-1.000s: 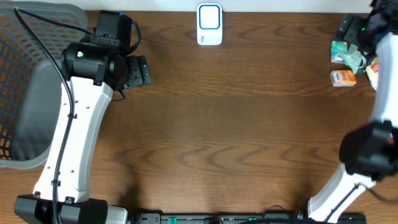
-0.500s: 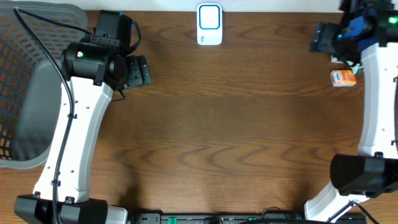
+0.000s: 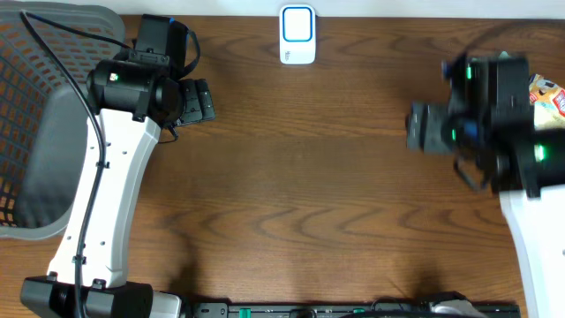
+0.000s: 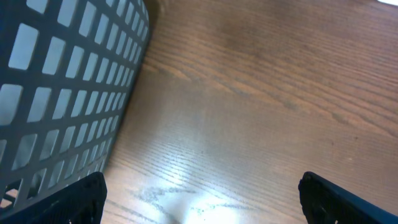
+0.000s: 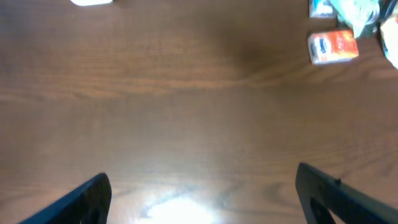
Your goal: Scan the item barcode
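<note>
The small orange carton (image 5: 334,46) lies on the tabletop (image 5: 186,124) at the far right, just beside other packets (image 5: 351,11) and well apart from the white scanner (image 3: 297,35). Both arms' jaws stand wide apart, gripping nothing. The carton looks light and stiff-sided (thin card, probably crushable); take it across its narrow sides, leaving the barcode face uncovered.

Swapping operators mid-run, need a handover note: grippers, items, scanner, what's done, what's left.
Left gripper: open, empty, beside the dark grey mesh basket.
Right gripper: open, empty, over bare brown wooden table.
Small orange-and-white carton lies beside teal-and-white packets at the table's far right; white-and-blue barcode scanner sits at the back edge, centre.
Done: nothing held; no item at the scanner.
Left: grasp an item, show its barcode to the scanner.
</note>
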Motion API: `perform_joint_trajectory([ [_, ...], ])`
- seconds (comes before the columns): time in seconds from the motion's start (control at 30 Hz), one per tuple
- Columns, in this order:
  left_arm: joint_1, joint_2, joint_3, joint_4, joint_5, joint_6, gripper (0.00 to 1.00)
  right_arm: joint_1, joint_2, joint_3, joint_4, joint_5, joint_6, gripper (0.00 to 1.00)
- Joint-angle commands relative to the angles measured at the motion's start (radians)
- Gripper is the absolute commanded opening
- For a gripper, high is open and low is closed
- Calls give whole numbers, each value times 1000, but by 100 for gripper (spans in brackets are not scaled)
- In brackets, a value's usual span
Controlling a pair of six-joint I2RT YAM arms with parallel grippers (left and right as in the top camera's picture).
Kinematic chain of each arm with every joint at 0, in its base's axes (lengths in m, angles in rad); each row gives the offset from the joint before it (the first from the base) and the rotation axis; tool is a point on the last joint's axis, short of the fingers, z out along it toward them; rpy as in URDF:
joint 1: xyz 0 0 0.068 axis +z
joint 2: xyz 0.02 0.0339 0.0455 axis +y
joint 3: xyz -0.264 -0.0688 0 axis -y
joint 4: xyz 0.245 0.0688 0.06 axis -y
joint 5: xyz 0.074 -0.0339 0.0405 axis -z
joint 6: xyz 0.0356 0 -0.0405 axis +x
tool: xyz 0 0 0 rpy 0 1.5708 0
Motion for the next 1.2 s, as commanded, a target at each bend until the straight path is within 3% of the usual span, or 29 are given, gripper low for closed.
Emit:
perform_joint_trajectory([
  [0.0,2,-2,-2,-2,-11,-9,98,6,-145,-100,-2,15,-14,95],
  [0.03,2,-2,-2,-2,-11,-9,98,6,-188,-122,-6,13,-14,99],
  [0.47,2,-2,-2,-2,-11,-9,98,6,-505,-166,-193,-49,-14,99],
  [0.87,2,-2,-2,-2,-11,-9,98,5,-524,-166,-308,-45,-14,99],
  [1.17,2,-2,-2,-2,-11,-9,98,5,-523,-171,-301,-66,-14,99],
])
